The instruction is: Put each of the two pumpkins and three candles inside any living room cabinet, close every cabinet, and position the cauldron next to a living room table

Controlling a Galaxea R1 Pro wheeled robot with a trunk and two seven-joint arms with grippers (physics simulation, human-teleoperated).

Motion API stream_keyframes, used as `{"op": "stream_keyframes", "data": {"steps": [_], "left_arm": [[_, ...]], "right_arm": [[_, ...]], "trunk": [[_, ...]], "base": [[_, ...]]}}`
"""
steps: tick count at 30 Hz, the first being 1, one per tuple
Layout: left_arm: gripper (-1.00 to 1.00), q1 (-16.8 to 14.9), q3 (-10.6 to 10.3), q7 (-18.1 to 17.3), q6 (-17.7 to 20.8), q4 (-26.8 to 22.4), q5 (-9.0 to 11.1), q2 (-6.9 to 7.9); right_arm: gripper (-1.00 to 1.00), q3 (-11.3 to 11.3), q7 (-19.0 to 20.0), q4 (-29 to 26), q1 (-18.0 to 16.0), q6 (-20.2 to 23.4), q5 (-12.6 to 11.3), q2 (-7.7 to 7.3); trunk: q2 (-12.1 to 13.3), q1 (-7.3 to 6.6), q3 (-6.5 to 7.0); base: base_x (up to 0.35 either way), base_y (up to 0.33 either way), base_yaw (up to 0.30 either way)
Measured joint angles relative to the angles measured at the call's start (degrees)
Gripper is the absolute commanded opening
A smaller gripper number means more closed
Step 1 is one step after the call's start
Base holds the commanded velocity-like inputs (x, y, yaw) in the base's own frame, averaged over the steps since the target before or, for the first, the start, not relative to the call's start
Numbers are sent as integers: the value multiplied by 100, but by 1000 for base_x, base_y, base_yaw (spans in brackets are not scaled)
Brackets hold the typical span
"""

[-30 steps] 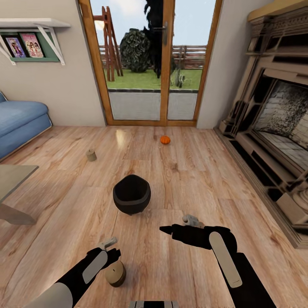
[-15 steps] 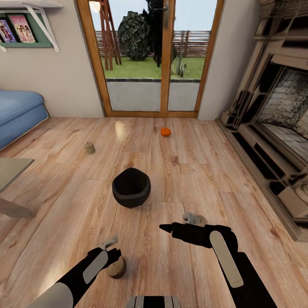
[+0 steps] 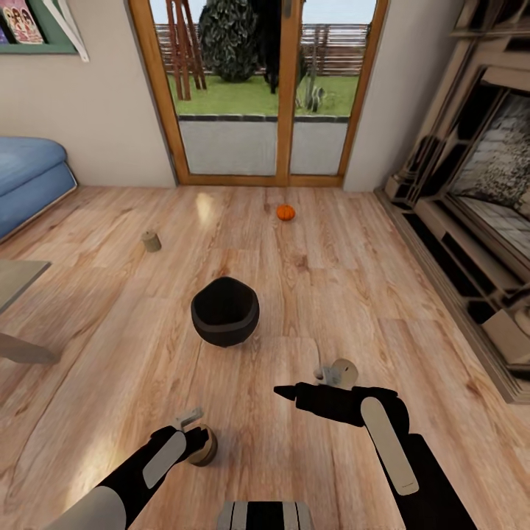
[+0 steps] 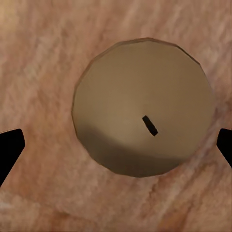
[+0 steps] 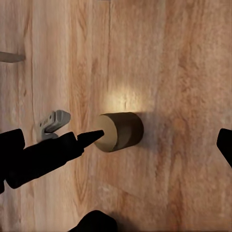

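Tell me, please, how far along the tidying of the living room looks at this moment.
Nothing looks done yet. Three candles are on the floor: one under the left end effector, whose fingers straddle it without touching, one by the right arm, and one farther off. A pumpkin lies near the glass door, and the cauldron stands mid-floor. In hand: lining up on the nearest candle. Left: everything.

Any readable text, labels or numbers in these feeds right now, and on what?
None can be read.
Picture covers on the wall shelf: pink artwork, any lettering too small and blurred.
Candles, pumpkin, cauldron: no markings.
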Motion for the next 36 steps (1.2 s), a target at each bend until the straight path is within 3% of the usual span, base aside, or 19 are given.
{"op": "stream_keyframes", "data": {"steps": [13, 36], "left_arm": [[100, -120, -5, -8, 0, -118, -9, -75], [100, -123, -2, -9, 0, -88, -9, -88]], "right_arm": [[100, 19, -7, 14, 0, 0, 6, -1], [100, 19, -8, 3, 0, 0, 10, -8]], "trunk": [[-17, 33, -288], [-19, 36, -311]], "base": [[0, 0, 0], [0, 0, 0]]}}
